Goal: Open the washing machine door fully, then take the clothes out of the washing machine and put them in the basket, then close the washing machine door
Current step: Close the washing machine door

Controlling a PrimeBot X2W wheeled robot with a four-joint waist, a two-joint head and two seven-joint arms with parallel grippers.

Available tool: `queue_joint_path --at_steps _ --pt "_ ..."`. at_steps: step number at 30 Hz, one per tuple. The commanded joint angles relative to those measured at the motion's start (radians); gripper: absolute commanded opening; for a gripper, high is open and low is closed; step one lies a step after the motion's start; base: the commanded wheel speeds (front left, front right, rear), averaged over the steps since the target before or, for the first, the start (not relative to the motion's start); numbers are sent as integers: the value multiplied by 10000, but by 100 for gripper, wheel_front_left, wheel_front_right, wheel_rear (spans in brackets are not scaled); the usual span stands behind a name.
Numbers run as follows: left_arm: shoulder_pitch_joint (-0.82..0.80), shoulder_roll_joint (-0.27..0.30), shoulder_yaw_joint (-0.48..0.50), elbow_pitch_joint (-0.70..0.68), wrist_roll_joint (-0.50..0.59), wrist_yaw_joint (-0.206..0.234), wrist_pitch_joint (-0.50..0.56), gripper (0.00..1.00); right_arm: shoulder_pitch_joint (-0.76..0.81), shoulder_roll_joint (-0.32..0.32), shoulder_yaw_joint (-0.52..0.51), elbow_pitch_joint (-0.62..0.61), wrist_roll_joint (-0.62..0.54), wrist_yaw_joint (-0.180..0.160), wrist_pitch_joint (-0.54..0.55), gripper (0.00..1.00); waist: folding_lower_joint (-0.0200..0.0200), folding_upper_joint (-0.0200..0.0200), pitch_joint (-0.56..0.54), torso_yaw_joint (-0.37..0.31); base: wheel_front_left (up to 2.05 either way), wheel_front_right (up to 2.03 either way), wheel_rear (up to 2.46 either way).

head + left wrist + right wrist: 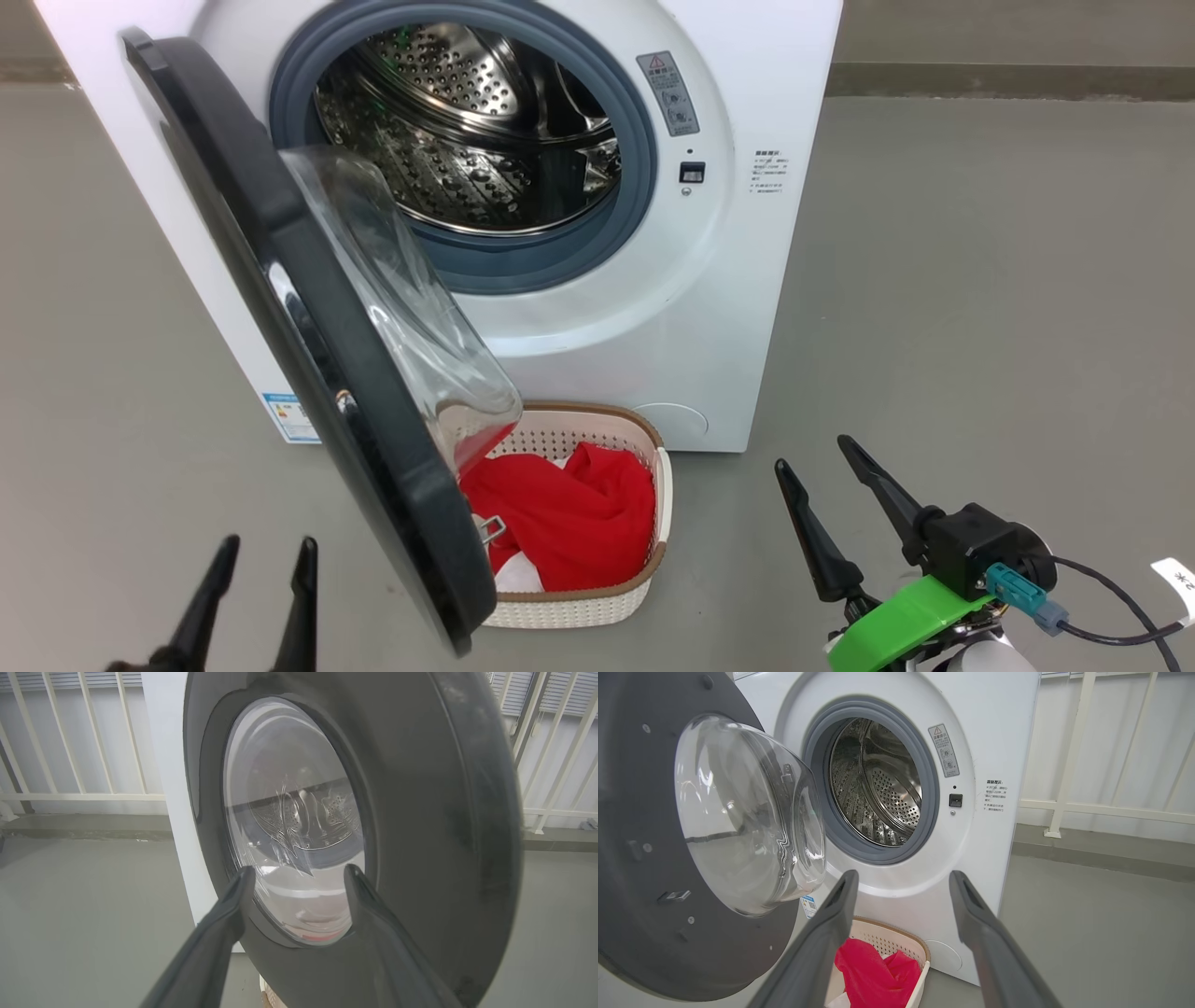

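Observation:
The white washing machine (653, 308) stands ahead with its steel drum (467, 121) bare. Its black-rimmed door (308, 336) hangs open toward me, glass bowl (401, 317) bulging to the right. Red clothes (560, 518) with a bit of white lie in the cream basket (653, 439) on the floor below the opening. My left gripper (266, 551) is open at the lower left, just outside the door; the left wrist view shows the door (420, 812) close in front of the left gripper (299, 872). My right gripper (812, 453) is open at the lower right, apart from the basket (896, 931).
Grey floor (980, 280) spreads to the right of the machine. A white railing (1069, 765) and wall run behind it. A black cable (1111, 597) with a white tag trails from my right wrist.

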Motion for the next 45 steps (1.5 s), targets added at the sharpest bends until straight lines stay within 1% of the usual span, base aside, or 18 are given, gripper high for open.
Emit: queue_joint_path --at_steps 1,6,13,36,43,44,45 --pt "-138 41 416 -325 164 -20 -120 100 -200 26 202 -251 106 65 -63 100 0 0 -13 0 0 0 0" --pt "164 -250 520 -414 537 -46 -121 100 -176 26 200 -260 100 65 -63 100 0 0 -39 28 0 0 0" --pt "203 -404 591 -368 636 -67 -121 100 -173 26 229 -249 126 65 -63 100 0 0 -26 76 0 0 0" --pt "138 -441 626 -323 755 -76 -122 100 -195 26 162 -227 96 65 -63 100 0 0 7 11 0 0 0" --pt "153 -519 769 -45 893 -71 -122 100 -191 26 164 -245 142 65 -63 100 0 0 43 27 0 0 0" --pt "141 -558 855 50 841 -6 -122 100 -193 26 170 -246 152 65 -63 100 0 0 51 28 0 0 0" --pt "119 -595 897 172 761 17 -122 78 -193 26 176 -245 162 65 -63 100 0 0 53 27 0 0 0"
